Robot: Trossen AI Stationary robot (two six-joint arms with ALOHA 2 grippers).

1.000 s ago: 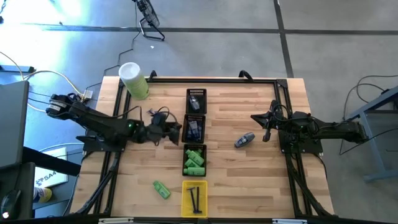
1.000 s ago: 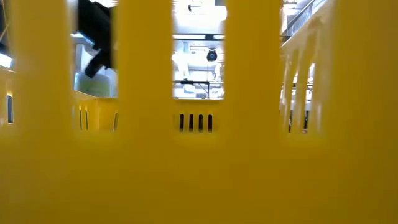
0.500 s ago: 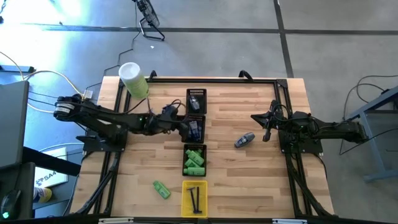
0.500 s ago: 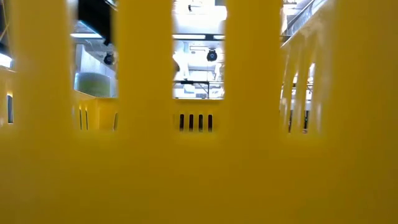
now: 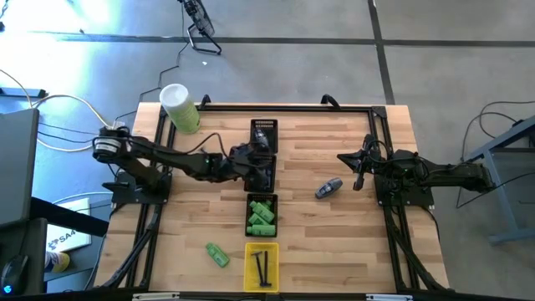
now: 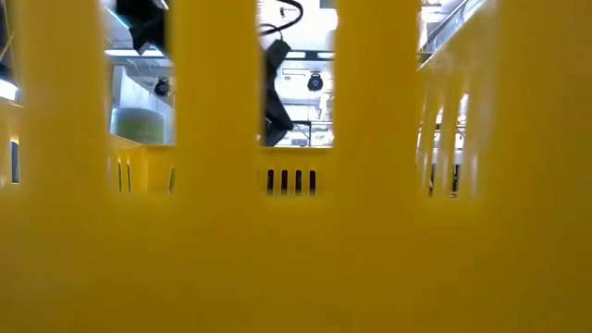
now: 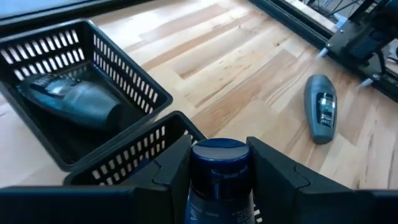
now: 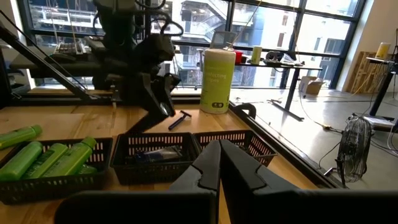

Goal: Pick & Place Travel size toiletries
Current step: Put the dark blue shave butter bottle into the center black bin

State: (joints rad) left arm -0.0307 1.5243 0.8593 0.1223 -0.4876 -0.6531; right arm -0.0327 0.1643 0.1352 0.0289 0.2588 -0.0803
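Left gripper (image 7: 219, 180): reaches in from the table's left edge to the row of trays at mid-table; fingers (image 7: 273, 171) clamped on either side of a dark blue bottle (image 7: 217, 177), held over the second black tray (image 5: 262, 173).
Dark blue bottle: cap end faces the wrist camera, gripped just below the cap; whether it touches the tray cannot be told.
Right gripper (image 5: 357, 171): waits near the table's right edge, jaws fully closed, holding nothing.
Far black tray (image 7: 93, 68): nearest the table's far edge; holds one grey-blue tube (image 7: 71, 99) lying flat.
Third black tray (image 5: 261, 216): next toward the near edge; holds several bright green bottles (image 5: 262, 214) side by side.
Yellow tray (image 5: 262, 267): at the table's near edge, centre; holds thin dark sticks (image 5: 263, 267). Its slotted wall fills nearly the whole low view.
Loose green bottle (image 5: 217, 254): on the bare wood near the near edge, just left of the yellow tray.
Loose grey-blue oval bottle (image 5: 328, 187): on the wood between the tray row and the right gripper, apart from both.
Razor (image 8: 180, 119): lies on the wood beyond the trays, toward the far left corner.
Pale-green cylinder (image 5: 179, 107): white top, upright at the table's far left corner.
Table (image 5: 334, 242): light wooden top with black frame rails along its edges.
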